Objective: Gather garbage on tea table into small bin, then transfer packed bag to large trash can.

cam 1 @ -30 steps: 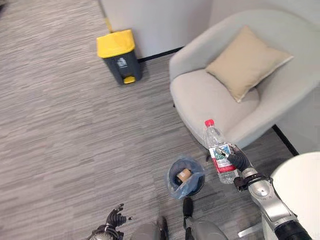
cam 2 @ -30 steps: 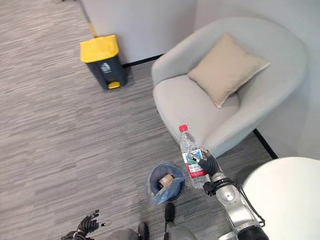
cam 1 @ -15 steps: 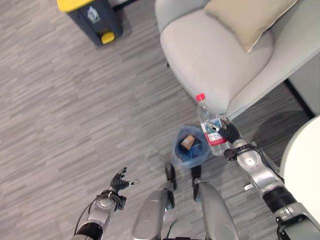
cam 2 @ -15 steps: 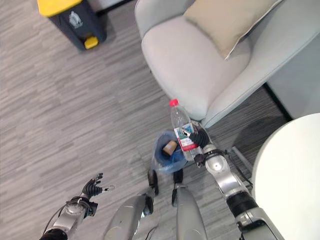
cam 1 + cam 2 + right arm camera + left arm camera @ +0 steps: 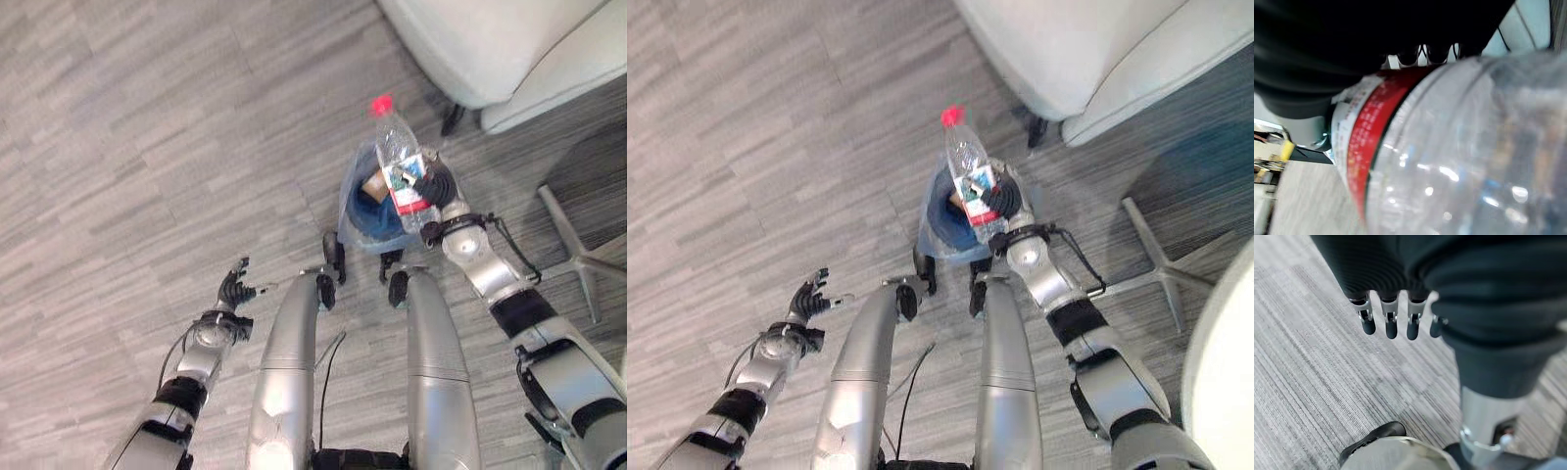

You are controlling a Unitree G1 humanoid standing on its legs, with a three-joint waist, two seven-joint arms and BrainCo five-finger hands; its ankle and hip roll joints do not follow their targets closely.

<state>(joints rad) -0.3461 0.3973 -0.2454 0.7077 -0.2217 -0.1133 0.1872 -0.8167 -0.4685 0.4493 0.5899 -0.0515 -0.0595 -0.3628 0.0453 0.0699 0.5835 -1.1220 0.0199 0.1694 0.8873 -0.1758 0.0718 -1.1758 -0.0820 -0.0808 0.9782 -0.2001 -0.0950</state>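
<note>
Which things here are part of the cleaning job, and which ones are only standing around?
Part of the job:
- plastic bottle with a red cap, held in the right hand
- small bin with a blue bag, on the floor beneath the bottle
- brown piece of rubbish in the bin

Only standing around:
- grey armchair
- metal table foot
- left hand, open and empty

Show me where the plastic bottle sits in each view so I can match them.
Left eye view: the bottle is upper right of centre, held in the right hand above the small bin.
Right eye view: bottle just above centre, over the same bin.
Left wrist view: not in it.
Right wrist view: its red label and clear body up close.
Shared landmark: the red cap.
</note>
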